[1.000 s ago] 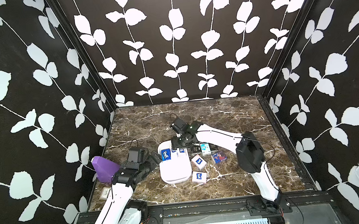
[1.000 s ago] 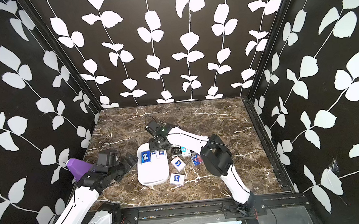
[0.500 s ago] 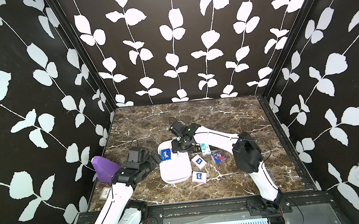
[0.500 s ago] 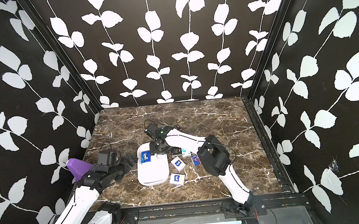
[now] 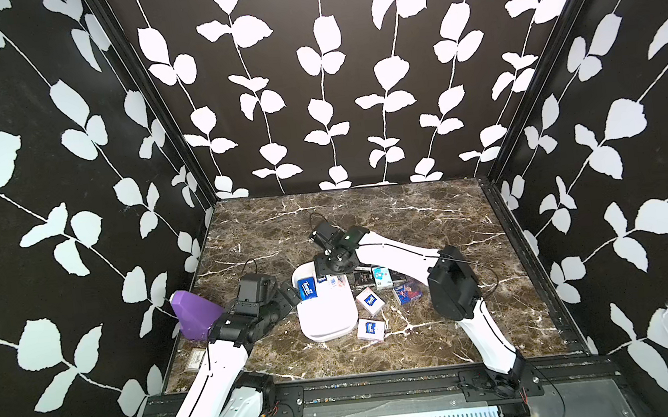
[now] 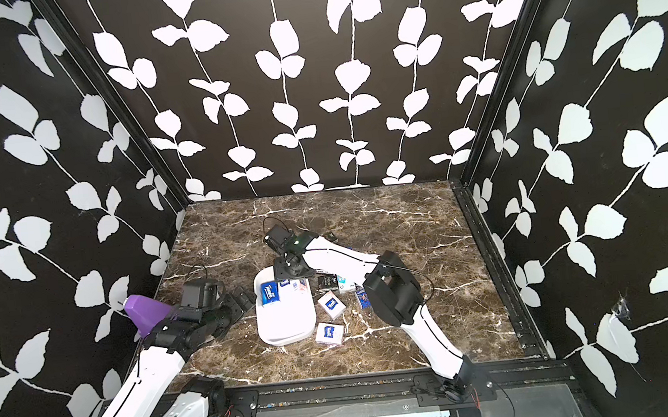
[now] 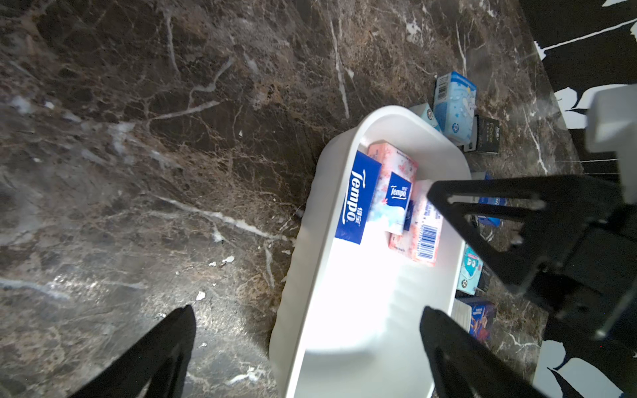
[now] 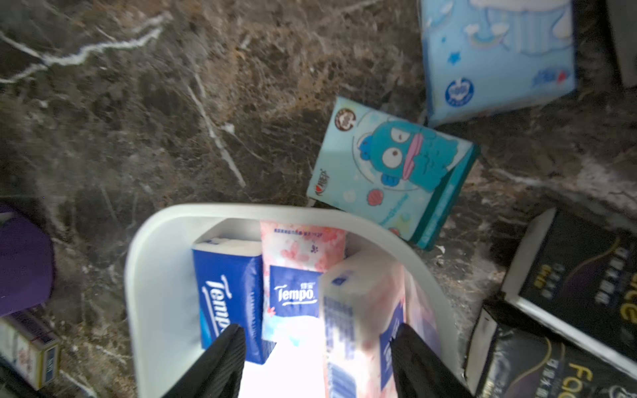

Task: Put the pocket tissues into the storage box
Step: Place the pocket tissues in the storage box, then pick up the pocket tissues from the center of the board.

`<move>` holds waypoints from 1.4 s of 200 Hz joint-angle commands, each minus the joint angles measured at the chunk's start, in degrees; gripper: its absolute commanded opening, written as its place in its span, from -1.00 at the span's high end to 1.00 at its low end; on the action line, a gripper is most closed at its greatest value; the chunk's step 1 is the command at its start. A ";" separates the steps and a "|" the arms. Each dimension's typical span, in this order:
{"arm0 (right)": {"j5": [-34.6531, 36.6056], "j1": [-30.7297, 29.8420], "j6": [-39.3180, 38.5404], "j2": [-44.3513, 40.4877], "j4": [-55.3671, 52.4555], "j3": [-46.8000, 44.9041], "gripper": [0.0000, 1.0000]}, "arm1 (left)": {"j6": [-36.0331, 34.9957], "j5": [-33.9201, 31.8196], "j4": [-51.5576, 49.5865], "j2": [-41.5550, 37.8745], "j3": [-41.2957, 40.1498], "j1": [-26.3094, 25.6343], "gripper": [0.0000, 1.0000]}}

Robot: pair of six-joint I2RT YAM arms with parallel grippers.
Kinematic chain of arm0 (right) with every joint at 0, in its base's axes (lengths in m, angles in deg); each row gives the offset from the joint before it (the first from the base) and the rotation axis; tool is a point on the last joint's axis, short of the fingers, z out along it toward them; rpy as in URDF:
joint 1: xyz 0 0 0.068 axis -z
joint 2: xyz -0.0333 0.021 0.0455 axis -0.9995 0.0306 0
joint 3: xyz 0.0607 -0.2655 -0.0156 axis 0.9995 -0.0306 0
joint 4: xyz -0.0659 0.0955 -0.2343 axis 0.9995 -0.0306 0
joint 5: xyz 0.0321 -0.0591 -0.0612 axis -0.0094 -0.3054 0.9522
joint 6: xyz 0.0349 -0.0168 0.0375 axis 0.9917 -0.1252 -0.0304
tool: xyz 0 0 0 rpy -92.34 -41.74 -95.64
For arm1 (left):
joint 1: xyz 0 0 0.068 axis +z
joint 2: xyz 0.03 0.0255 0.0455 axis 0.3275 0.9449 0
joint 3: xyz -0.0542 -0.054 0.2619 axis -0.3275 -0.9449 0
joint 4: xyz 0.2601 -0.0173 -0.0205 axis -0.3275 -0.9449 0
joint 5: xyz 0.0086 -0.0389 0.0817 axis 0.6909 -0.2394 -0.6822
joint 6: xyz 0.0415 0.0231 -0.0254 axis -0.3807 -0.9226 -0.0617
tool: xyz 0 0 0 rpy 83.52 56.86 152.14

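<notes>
**Top views.** In both top views the storage box (image 5: 326, 314) (image 6: 284, 320) is recorded near the middle of the tabletop (image 5: 429, 217). It is white and oblong. A blue pack (image 5: 307, 289) is seen inside it at the far end. The right hand (image 5: 332, 270) is held over that end. The left hand (image 5: 288, 294) is held just beside the box's left rim. Two white packs (image 5: 369, 301) are laid just right of the box. A black pack (image 5: 362, 278), a teal-white pack (image 5: 381, 277) and a dark blue pack (image 5: 406, 294) are grouped by the right arm. A purple object (image 5: 196, 314) is set at the left edge.

**Left wrist view.** The left hand (image 7: 306, 310) is spread wide and nothing is gripped. Three packs are noted side by side in the box: the blue pack (image 7: 356, 200), a pink pack (image 7: 396, 193) and a barcode pack (image 7: 425, 234).

**Right wrist view.** The fingers of the right hand (image 8: 320, 337) are parted and not clamped. The barcode pack (image 8: 358, 310) is shown blurred between them. Bare box floor is visible between it and one finger; contact with the other finger cannot be told. A cartoon pack (image 8: 389, 165) is laid on the tabletop just outside the far rim. A light blue pack (image 8: 496, 51) is placed beyond it.
</notes>
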 commanded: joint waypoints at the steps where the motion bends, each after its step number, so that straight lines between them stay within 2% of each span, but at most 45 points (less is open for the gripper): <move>1: 3.08 -0.29 -3.12 -8.28 2.60 -3.42 -0.40 | -0.87 -0.23 -0.54 0.31 1.29 0.26 -0.98; 39: 5.35 1.55 -5.24 -17.68 -1.23 -13.03 -0.47 | -1.84 1.38 0.77 2.95 2.15 0.26 -0.97; 77: 7.56 6.48 -1.61 -27.42 -5.94 -28.09 -0.55 | -2.33 3.42 2.24 6.03 3.10 0.17 -0.97; 115: 3.27 13.02 10.68 -38.95 1.67 -48.62 -0.59 | -2.42 4.44 3.76 8.50 3.90 -0.26 -0.97; 149: 4.17 14.67 22.15 -45.30 7.47 -57.73 -0.56 | -1.94 4.65 4.61 9.21 3.74 -0.78 -0.97; 184: 0.74 16.36 37.43 -45.21 17.32 -64.14 -0.51 | -1.82 4.54 4.98 8.79 2.73 -0.89 -0.98; 205: 0.31 16.40 44.49 -42.96 20.25 -64.74 -0.49 | -1.43 4.55 5.26 8.32 2.07 -0.83 -0.97; 242: 2.66 16.51 50.86 -40.08 20.97 -62.90 -0.46 | -0.77 3.66 5.17 5.84 0.35 -0.93 -0.98; 280: 1.05 16.85 55.57 -38.71 22.41 -65.31 -0.42 | -0.03 2.79 4.02 2.94 -1.67 -0.95 -0.98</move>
